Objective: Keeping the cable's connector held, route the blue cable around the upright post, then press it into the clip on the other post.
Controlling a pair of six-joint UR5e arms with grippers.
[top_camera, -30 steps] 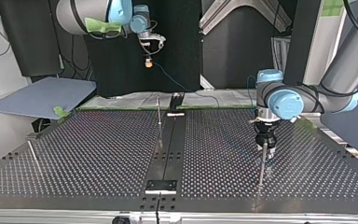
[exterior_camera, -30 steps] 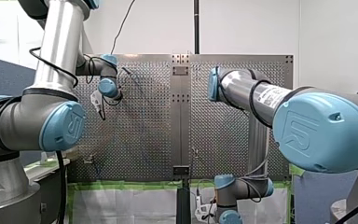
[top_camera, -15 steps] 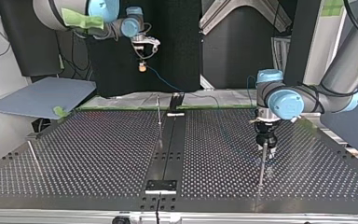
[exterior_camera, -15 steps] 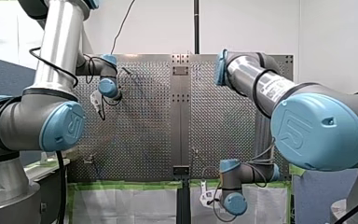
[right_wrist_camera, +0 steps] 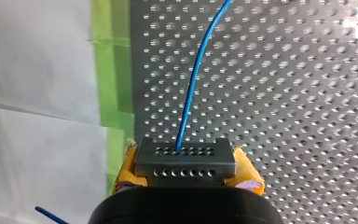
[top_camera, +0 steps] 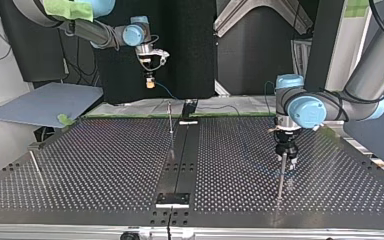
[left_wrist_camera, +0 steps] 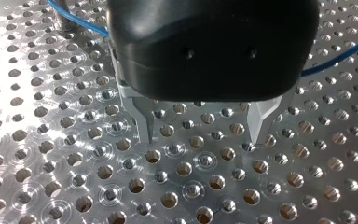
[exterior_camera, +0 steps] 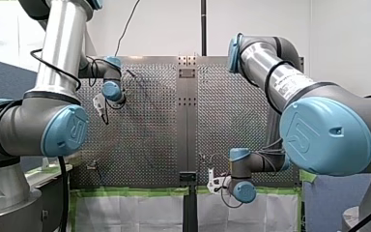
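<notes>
Start nearest, right of centre in the top view: left gripper (top_camera: 285,151) low beside a post (top_camera: 280,181), metal fingers (left_wrist_camera: 144,123) spread wide, gripping nothing, only bare table (left_wrist_camera: 74,177) beneath. Trace the cable (left_wrist_camera: 338,57) crossing the table behind that gripper. Pass the middle post (top_camera: 170,119), nothing touching it; clip not to be made out on either post. End farthest, upper left of the top view: right gripper (top_camera: 150,83) raised above the far edge, yellow pads (right_wrist_camera: 248,179) clamped on the connector (right_wrist_camera: 185,161), cable running ahead from its face. Expect a thin, light, limp yet springy line, more apt to slacken or kink than to push. Keep hold on the rigid connector's flat sides; for pressing, pinch the cable itself close beside the clip.
</notes>
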